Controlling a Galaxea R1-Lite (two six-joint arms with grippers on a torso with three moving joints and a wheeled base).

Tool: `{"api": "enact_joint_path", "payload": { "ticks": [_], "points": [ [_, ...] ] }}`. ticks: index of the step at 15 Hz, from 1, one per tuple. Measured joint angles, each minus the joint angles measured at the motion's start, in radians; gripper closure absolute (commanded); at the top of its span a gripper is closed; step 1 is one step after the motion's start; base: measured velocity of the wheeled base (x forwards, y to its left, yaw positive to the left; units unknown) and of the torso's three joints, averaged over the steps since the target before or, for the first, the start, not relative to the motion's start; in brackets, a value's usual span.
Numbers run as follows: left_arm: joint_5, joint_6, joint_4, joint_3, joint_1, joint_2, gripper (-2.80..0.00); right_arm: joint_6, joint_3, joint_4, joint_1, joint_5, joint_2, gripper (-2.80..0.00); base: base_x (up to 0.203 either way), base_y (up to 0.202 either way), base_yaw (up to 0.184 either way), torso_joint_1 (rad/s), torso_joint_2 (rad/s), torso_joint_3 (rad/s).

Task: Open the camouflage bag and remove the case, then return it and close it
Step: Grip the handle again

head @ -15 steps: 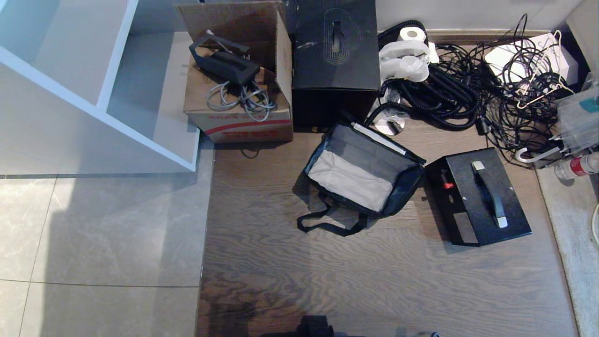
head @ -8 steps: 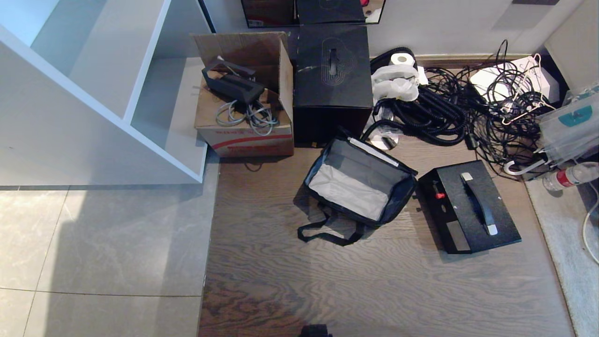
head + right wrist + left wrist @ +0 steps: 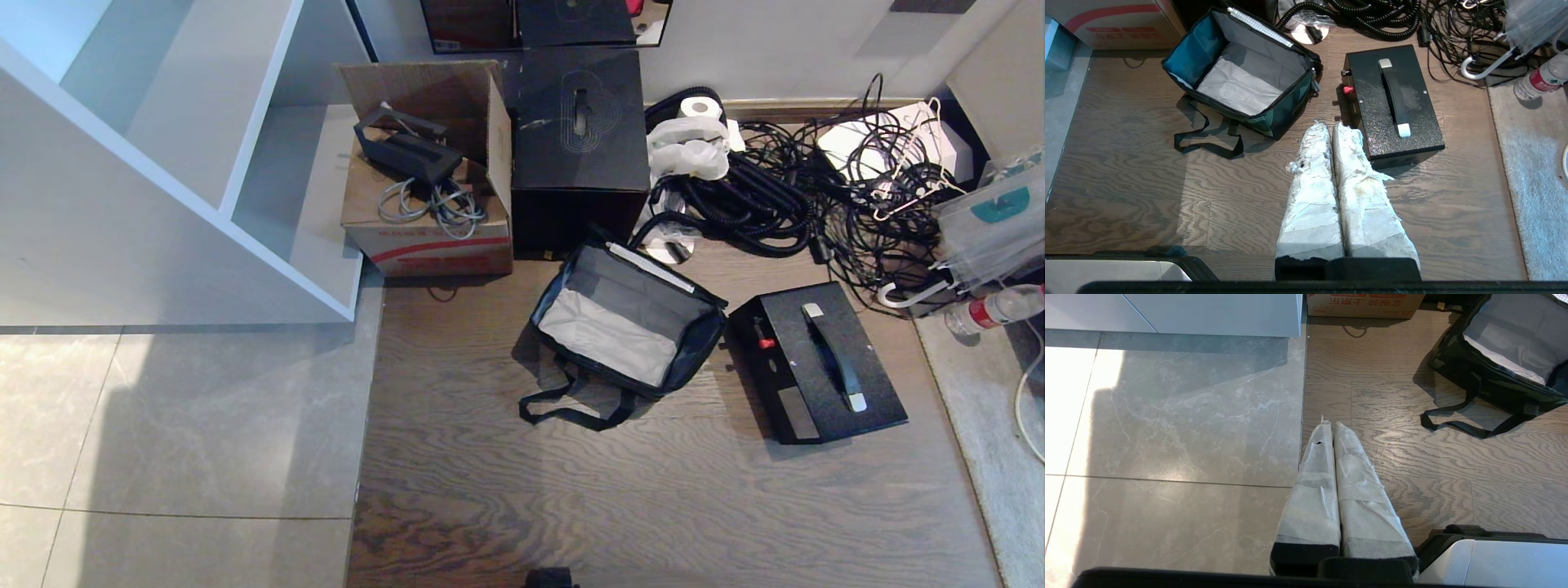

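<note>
Lying on the wooden floor, the camouflage bag (image 3: 629, 325) gapes open with its grey lining bare, so nothing blocks the case (image 3: 816, 363), which sits flat just beside it, handle up for an easy grasp. Both arms hang parked above the floor: the left gripper (image 3: 1329, 426) and right gripper (image 3: 1326, 126) each have their 2 wrapped fingers pressed together, holding nothing. The zipper pull is probably hidden.
</note>
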Motion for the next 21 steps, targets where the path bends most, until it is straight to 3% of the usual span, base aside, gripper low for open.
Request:
{"api": "enact_joint_path", "payload": {
  "ticks": [8, 12, 15, 17, 18, 21],
  "points": [
    [0.000, 0.000, 0.000, 0.000, 0.000, 0.000, 0.00, -0.014, 0.000, 0.001, 0.000, 0.001, 0.000, 0.00, 0.000, 0.000, 0.000, 0.000, 0.00, 0.000],
    [0.000, 0.000, 0.000, 0.000, 0.000, 0.000, 0.00, 0.037, -0.013, 0.032, 0.000, -0.001, 0.009, 0.00, 0.000, 0.000, 0.000, 0.000, 0.00, 0.000],
    [0.000, 0.000, 0.000, -0.001, 0.000, 0.000, 0.00, 0.127, -0.284, 0.206, 0.001, 0.000, 0.107, 0.00, 0.000, 0.000, 0.000, 0.000, 0.00, 0.000],
    [0.000, 0.001, 0.000, -0.001, 0.000, 0.000, 0.00, 0.202, -0.445, 0.337, 0.006, 0.001, 0.272, 0.00, 0.000, 0.000, 0.000, 0.000, 0.00, 0.000],
    [0.000, 0.000, 0.000, -0.001, 0.000, 0.000, 0.00, 0.226, -0.489, 0.349, 0.008, 0.001, 0.374, 0.00, 0.000, 0.000, 0.000, 0.000, 0.00, 0.000],
    [0.000, 0.000, 0.000, 0.000, -0.001, 0.000, 0.00, 0.267, -0.589, 0.217, 0.004, -0.001, 0.741, 0.00, 0.000, 0.000, 0.000, 0.000, 0.00, 0.000]
  ]
}}
